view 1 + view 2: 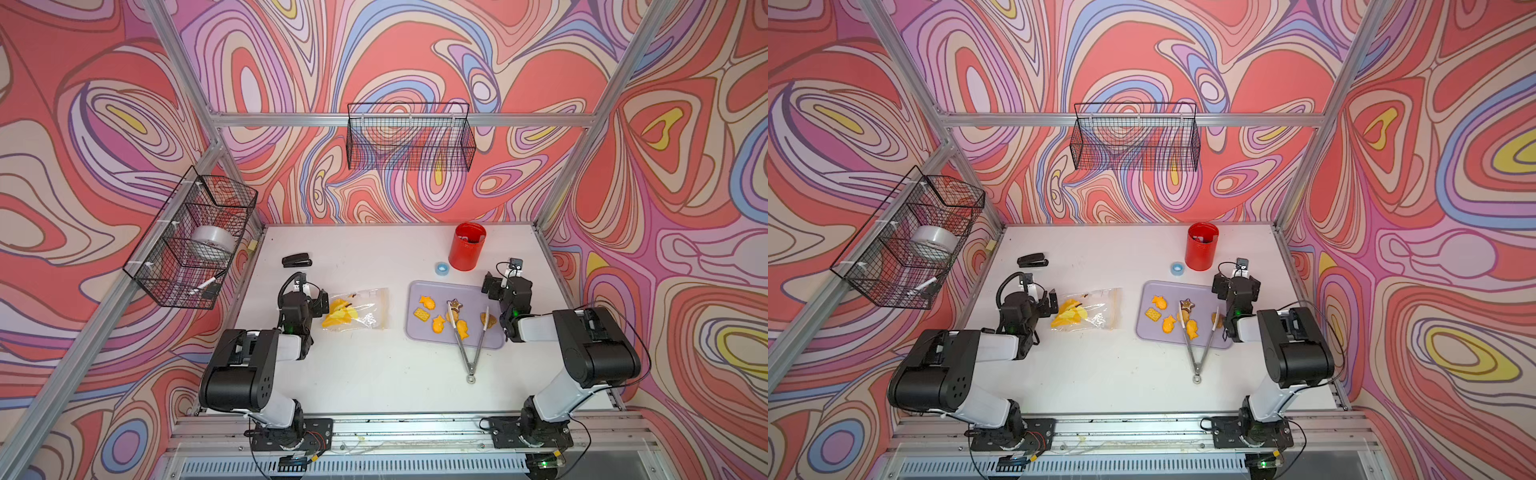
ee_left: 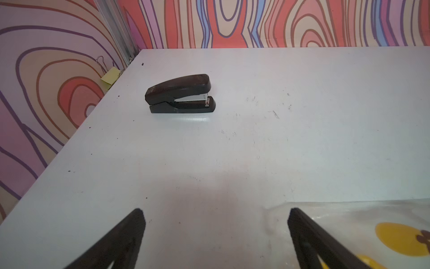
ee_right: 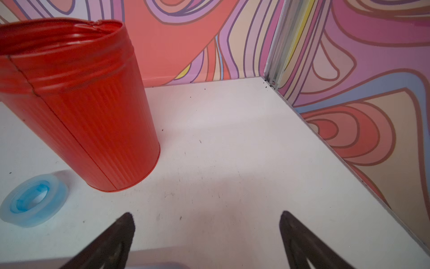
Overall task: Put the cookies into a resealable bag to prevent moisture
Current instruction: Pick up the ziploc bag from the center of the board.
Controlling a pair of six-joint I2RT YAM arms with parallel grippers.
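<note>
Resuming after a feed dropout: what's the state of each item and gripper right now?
left gripper: open, empty
right gripper: open, empty
resealable bag: flat on table, empty, seal unclear
cookies: several loose on tray, none in the bag
tongs: unheld, spread, tips over tray
red bin: upright
stapler: closed
tape roll: lying flat

Orange cookies dot the lavender tray; the resealable bag holds none.

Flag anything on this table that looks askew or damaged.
The tongs lie half on the lavender tray, tips among the cookies, handle out on the table. The red bin looks dented at its rim.
</note>
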